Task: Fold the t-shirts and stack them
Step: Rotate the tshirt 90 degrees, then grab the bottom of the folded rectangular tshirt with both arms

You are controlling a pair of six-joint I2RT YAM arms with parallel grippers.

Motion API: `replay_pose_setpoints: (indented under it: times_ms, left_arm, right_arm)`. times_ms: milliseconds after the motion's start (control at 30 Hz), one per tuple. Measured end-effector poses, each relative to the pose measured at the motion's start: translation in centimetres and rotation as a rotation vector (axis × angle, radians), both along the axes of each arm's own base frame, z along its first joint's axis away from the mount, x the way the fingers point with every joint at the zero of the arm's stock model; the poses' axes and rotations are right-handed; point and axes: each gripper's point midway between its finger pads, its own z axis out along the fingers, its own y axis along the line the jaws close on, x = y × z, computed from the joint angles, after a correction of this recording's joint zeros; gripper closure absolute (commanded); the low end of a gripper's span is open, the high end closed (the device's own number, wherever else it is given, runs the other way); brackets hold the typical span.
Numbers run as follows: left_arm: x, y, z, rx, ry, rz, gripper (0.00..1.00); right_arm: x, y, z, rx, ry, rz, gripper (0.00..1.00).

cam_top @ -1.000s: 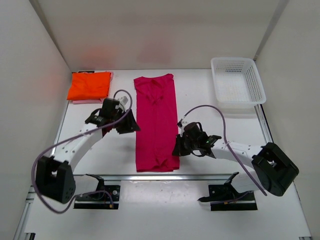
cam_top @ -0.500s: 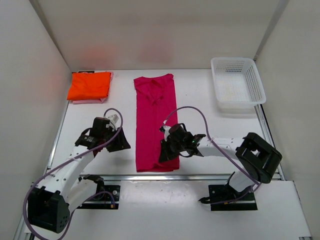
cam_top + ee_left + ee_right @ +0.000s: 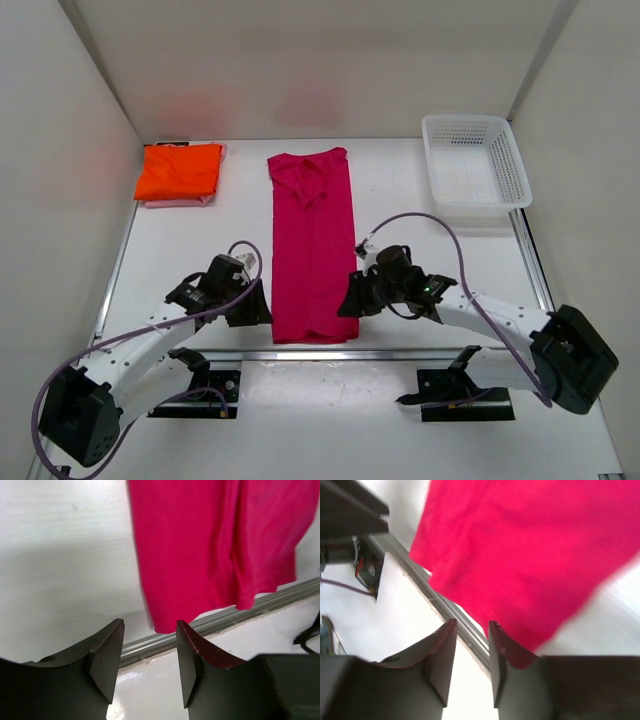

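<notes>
T-shirt [image 3: 312, 250], plain magenta, between left claw [image 3: 255, 305] and right claw [image 3: 352, 298]

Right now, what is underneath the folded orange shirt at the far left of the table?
A light pink shirt lies under the orange shirt. Only a thin pink strip shows along the orange shirt's near and right edges. The rest of it is covered, so its fold cannot be judged.
</notes>
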Motion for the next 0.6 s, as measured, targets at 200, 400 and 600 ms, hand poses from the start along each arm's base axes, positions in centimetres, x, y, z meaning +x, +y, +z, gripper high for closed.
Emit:
replay_pose_setpoints:
  times_ms: [200,400,600]
  left_arm:
    - [-1.6,-0.3,-1.5,0.005,0.053,-0.001,0.42]
    - [-2.7,-0.8,-3.0,0.005,0.088,-0.007,0.40]
    - [-2.5,-1.4,-3.4,-0.030,0.082,0.024,0.40]
  right_arm:
    - [0.1,-3.4,-0.9,-0.028,0.054,-0.120,0.57]
    - [-1.9,-4.8,-3.4,-0.093,0.159,-0.141,0.55]
    - [-3.4,-4.8,-4.9,-0.133,0.224,-0.133,0.55]
